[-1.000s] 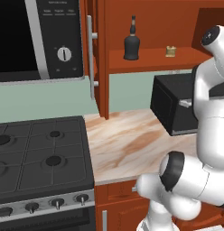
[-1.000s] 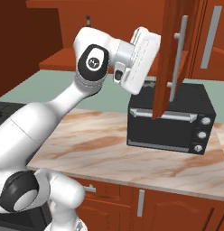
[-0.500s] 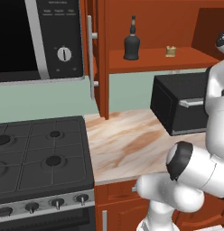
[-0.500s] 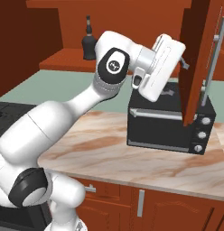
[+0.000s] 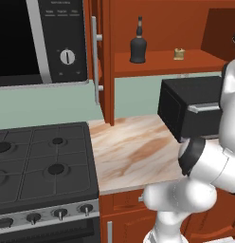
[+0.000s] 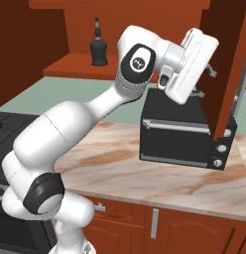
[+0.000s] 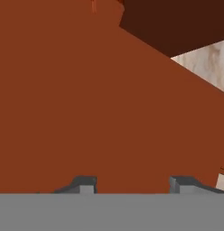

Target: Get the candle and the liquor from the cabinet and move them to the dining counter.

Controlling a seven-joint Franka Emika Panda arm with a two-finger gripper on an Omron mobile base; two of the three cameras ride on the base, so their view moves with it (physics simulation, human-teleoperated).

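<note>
Liquor [image 5: 138, 46] and candle [image 5: 179, 53] sit on the open cabinet [image 5: 157, 64] shelf, untouched; the end effector [image 7: 134, 182], tips apart, empty, faces the red-brown door, apparently clearing access.

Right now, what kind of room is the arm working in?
A home-style kitchen, rendered. A gas stove sits beside a marble-look worktop, a microwave hangs above, and an open wooden wall cabinet holds a bottle.
</note>
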